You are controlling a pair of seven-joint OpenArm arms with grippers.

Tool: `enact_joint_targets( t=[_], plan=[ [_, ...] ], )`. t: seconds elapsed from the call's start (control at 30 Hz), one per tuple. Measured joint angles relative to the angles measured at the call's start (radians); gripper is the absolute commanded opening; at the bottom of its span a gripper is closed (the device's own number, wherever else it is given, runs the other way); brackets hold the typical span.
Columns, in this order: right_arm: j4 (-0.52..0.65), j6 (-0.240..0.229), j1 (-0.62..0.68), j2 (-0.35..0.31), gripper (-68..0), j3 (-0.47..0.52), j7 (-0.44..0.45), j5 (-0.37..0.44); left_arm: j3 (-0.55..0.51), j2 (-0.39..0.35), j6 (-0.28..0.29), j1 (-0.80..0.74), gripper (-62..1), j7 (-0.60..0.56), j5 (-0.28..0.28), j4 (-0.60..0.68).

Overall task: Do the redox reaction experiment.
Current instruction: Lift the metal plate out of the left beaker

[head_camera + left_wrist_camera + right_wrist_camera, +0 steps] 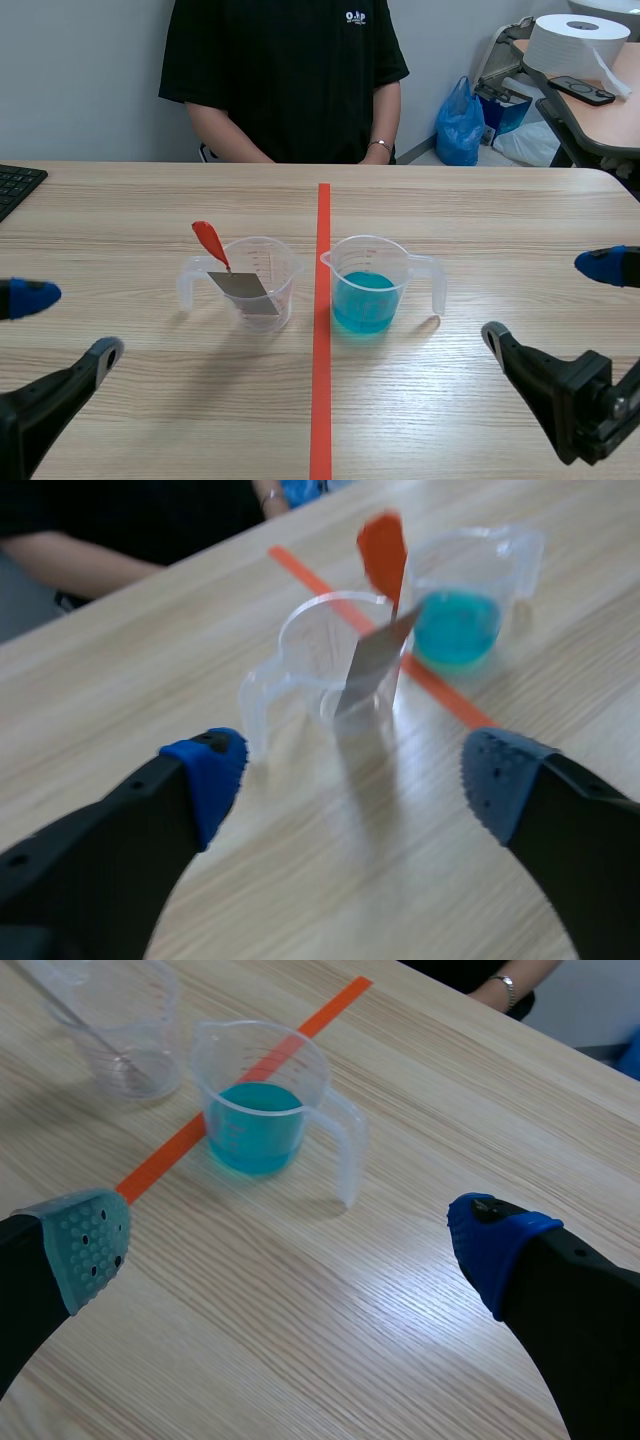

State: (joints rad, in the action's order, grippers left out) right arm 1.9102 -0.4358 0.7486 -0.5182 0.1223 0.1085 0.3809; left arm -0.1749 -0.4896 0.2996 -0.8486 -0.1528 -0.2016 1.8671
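Scene view: two clear cups are set mid-frame on the table (150,410), one on each side of the tape line (321,400), near each other but not touching

- Empty cup (286,268): placed just left of the line, handle turned toward the left edge. A grey plate (243,288) with a red grip (209,240) is leaned inside it, and the grip is tilted to the upper left above the rim
- Blue cup (365,292): placed just right of the line, handle to the right, partly filled with blue liquid

Left gripper (65,326): seen at lower left, fingers spread wide, nothing held, well apart from the empty cup. In the left wrist view the empty cup (320,670) is found ahead of the gripper (350,780)

Right gripper (548,300): seen at lower right, fingers likewise spread, nothing between them. In the right wrist view the blue cup (255,1110) is found ahead of the gripper (290,1240)

A person (285,70) is seated at top centre. A keyboard (15,185) is noted at the left edge, a paper roll (575,45) at upper right
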Motion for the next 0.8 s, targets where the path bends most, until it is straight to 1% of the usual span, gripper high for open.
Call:
enact_joint_targets(
  t=[0.03,0.17,0.23,0.33,0.4,0.43,0.57,0.6,0.67,0.8],
  plan=[
    [0.0,-0.014,0.0,0.0,0.4,0.0,0.006,0.0,-0.01,0.005,0.001,-0.025,-27.9,0.0,0.016,-0.001],
    [0.0,-0.013,-0.001,-0.01,0.4,-0.007,0.027,0.0,-0.062,0.031,0.001,-0.119,-34.4,0.0,0.079,-0.001],
    [0.0,-0.008,-0.006,-0.023,0.4,-0.015,0.029,-0.001,-0.088,0.045,0.0,-0.164,-35.7,-0.002,0.086,-0.001],
    [0.0,-0.01,-0.035,-0.05,0.4,-0.045,0.03,-0.007,-0.119,0.081,0.0,-0.225,-35.9,-0.022,0.144,-0.001],
    [0.0,-0.01,-0.058,-0.068,0.4,-0.068,0.03,-0.008,-0.136,0.118,0.001,-0.259,-36.2,-0.05,0.211,-0.002],
    [0.0,-0.01,-0.068,-0.074,0.4,-0.079,0.03,-0.008,-0.144,0.139,0.0,-0.272,-38.3,-0.074,0.248,-0.003],
    [0.0,-0.017,-0.106,-0.086,0.4,-0.138,0.044,-0.008,-0.162,0.216,0.0,-0.287,-50.4,-0.187,0.391,-0.053],
    [0.0,-0.024,-0.115,-0.095,0.4,-0.155,0.051,-0.008,-0.162,0.229,0.0,-0.287,-52.3,-0.204,0.416,-0.074],
    [0.0,-0.032,-0.131,-0.111,0.4,-0.184,0.055,-0.008,-0.162,0.249,0.001,-0.287,-54.0,-0.247,0.48,-0.117],
    [0.0,-0.033,-0.17,-0.135,0.4,-0.233,0.07,-0.008,-0.161,0.278,0.001,-0.281,-53.9,-0.312,0.573,-0.189]
  ],
)
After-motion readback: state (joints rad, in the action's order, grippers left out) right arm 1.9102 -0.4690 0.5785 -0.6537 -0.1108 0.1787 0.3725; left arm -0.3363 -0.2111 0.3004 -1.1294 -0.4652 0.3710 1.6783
